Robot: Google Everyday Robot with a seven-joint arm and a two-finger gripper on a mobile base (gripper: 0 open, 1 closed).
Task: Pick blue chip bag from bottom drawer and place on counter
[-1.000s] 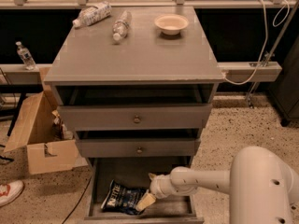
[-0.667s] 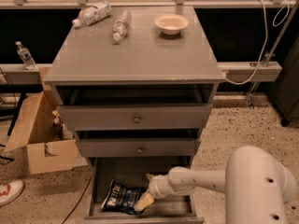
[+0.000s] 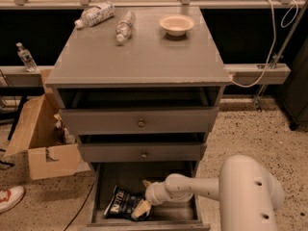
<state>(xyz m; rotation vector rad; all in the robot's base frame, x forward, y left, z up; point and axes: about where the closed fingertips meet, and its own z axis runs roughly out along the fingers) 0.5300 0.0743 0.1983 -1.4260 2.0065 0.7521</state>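
The blue chip bag (image 3: 119, 205) lies crumpled on the floor of the open bottom drawer (image 3: 103, 186), towards its left front. My gripper (image 3: 143, 197) reaches into the drawer from the right and sits at the bag's right end. It is open, with one pale fingertip (image 3: 140, 210) resting on the bag's right edge and the other (image 3: 146, 183) behind it. The counter (image 3: 144, 57) is the grey top of the cabinet above.
Two clear plastic bottles (image 3: 94, 14) (image 3: 124, 27) and a pale bowl (image 3: 176, 25) lie at the back of the counter. The two upper drawers (image 3: 140, 123) stand slightly open above the arm. A cardboard box (image 3: 41, 138) sits on the floor at the left.
My gripper has moved slightly left, closer onto the right end of the bag. The bag has not moved.
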